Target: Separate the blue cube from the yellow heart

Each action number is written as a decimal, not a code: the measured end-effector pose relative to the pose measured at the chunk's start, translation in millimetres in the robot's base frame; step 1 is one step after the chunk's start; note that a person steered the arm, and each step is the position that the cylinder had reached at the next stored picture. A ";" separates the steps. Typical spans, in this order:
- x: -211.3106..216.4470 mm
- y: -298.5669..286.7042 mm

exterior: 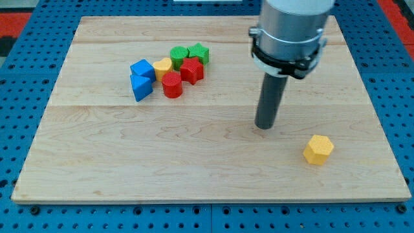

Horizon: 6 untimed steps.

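Right now the blue cube (142,68) sits in a tight cluster toward the view's upper left of the wooden board (194,168), its right side touching the yellow heart (163,66). Just below the cube, and touching it, lies a second blue block (140,87) of a more wedge-like shape. To the heart's right come a green cylinder (179,54) and a green star (198,52), with a red star (191,70) and a red cylinder (171,85) below them, all packed close together. Well apart, near the view's lower right, a yellow hexagon (318,149) lies alone.

My tip (264,126) rests on the board to the right of centre, well away from the cluster and nearer the hexagon. There are no jaws here, only the plain rod, so nothing is spread or pinched.

I judge the separating has not begun; this is the approach. The next move likely calls for bringing the tip round to the seam between cube and heart, then pushing the cube toward the view's left, without dragging the other blue block along against the heart.
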State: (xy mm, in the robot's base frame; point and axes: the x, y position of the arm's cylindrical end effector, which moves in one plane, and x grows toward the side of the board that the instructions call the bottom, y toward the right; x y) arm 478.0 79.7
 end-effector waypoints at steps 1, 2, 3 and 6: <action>-5.1 -65.7; -4.2 -126.8; -7.3 -176.0; -48.5 -217.4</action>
State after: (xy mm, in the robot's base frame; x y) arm 429.5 -137.7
